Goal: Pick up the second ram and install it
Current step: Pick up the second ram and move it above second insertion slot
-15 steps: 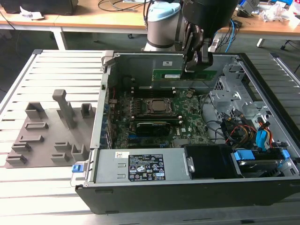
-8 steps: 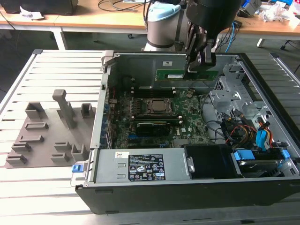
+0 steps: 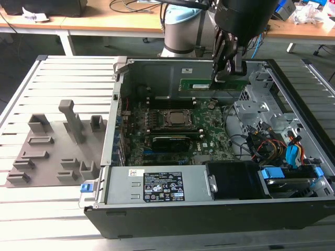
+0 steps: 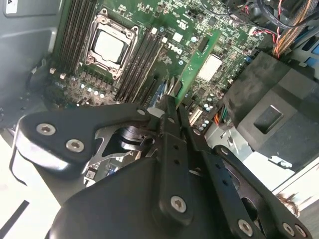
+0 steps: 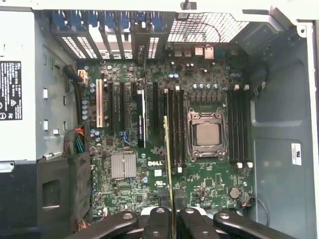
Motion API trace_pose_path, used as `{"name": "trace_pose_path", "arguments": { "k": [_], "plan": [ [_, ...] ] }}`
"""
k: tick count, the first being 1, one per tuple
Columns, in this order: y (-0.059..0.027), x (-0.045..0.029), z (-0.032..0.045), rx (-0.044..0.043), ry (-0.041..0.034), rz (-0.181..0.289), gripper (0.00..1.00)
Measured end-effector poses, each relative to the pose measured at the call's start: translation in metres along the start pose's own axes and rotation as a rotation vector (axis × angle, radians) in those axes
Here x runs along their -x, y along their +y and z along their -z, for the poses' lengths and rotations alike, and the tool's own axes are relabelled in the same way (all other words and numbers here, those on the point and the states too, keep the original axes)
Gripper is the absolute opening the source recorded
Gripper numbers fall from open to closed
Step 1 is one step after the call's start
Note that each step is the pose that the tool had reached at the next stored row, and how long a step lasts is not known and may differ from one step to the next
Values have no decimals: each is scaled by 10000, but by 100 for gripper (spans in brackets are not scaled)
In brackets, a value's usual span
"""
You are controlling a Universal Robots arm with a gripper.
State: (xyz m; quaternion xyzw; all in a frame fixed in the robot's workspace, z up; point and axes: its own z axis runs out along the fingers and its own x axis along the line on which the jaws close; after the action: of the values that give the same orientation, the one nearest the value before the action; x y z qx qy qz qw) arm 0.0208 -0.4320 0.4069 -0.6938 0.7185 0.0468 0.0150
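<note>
My gripper (image 3: 226, 73) is shut on the second ram (image 3: 207, 84), a long green stick held level in the air over the far side of the open computer case (image 3: 112, 117). In the second wrist view the ram (image 4: 200, 59) juts out from between the black fingers (image 4: 169, 112) above the motherboard (image 4: 219, 25). In the first wrist view the ram (image 5: 168, 154) shows edge-on as a thin line, beside the black memory slots (image 5: 177, 124) next to the CPU socket (image 5: 207, 134). The gripper (image 5: 172, 208) pinches it near its middle.
A grey fixture tray (image 3: 47, 151) with empty holders lies on the slatted table at the exterior view's left. Inside the case are a black card (image 3: 170, 141), the labelled power supply (image 3: 157, 183), a black shroud (image 3: 233, 178), and a drive cage with cables (image 3: 282, 141).
</note>
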Motion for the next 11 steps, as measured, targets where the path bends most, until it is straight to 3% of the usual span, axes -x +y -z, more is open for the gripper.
{"name": "trace_pose_path", "arguments": {
  "k": [11],
  "plan": [
    [-95,27,-70,19,1,-2,14]
  ]
}}
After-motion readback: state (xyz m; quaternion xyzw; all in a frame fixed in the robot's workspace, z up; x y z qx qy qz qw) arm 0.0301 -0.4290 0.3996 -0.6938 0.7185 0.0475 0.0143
